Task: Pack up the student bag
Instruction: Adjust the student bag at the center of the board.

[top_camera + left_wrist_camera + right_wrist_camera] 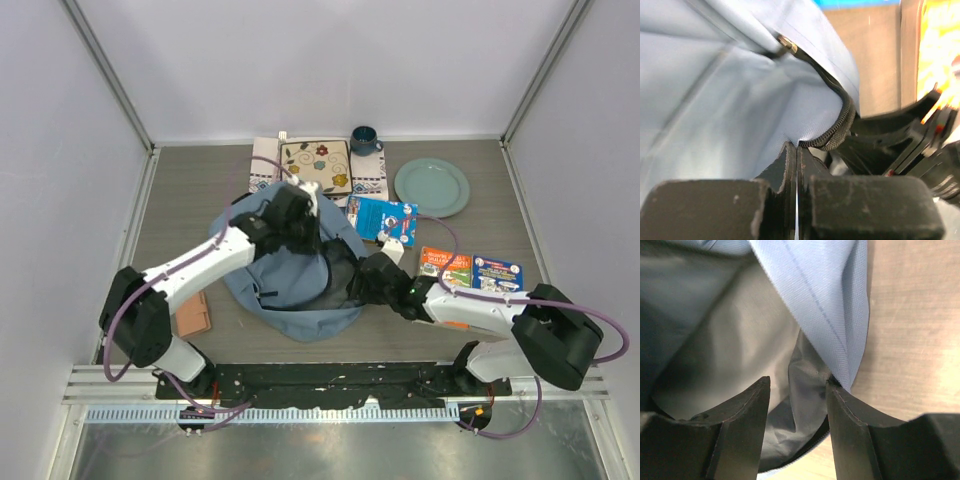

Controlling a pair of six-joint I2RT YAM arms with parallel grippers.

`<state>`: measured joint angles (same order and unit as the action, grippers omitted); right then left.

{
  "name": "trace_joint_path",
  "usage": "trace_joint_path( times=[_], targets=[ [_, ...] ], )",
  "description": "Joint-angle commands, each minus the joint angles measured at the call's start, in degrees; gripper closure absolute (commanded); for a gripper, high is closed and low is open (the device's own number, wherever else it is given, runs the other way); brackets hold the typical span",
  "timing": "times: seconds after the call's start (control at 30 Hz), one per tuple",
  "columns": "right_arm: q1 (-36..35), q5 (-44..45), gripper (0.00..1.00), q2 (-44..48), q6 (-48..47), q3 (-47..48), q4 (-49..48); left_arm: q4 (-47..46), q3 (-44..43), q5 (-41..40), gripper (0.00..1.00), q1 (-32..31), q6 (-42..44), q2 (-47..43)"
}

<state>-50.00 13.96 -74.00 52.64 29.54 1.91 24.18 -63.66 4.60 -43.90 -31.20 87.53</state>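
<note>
- My left jaws: pinched shut on student bag fabric beside the zipper, centre frame.
- My right jaws: half apart, bag rim between them, lower centre.

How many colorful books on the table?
3: blue book right of the student bag; orange book and second blue book side by side farther right. More may be hidden.

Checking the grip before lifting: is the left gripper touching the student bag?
Touching. The left wrist view shows the left gripper shut, with fabric of the student bag pinched at its tips.
</note>
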Motion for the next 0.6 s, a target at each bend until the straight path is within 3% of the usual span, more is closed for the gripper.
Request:
trace_joint_path(
  times=[0.0,0.27,0.4,0.57],
  targets=[
    [0.4,8.1,0.47,-3.2,-9.6,7.6,4.0,4.6,-11.4,-2.6,1.00,7.5,4.7,-7.7],
    [0.5,5.0,0.44,-7.0,-16.3,11.6,-5.3,12.3,-18.0,-5.4,1.00,11.1,7.3,-12.5],
    [3.1,0.2,0.42,-12.8,-17.8,15.5,-10.3,7.3,-10.5,-9.1,1.00,11.1,3.4,-16.9],
    [3.2,-5.1,0.41,-20.8,-18.7,20.7,-10.5,4.9,-7.3,-11.7,1.00,11.1,1.9,-24.1]
  ],
)
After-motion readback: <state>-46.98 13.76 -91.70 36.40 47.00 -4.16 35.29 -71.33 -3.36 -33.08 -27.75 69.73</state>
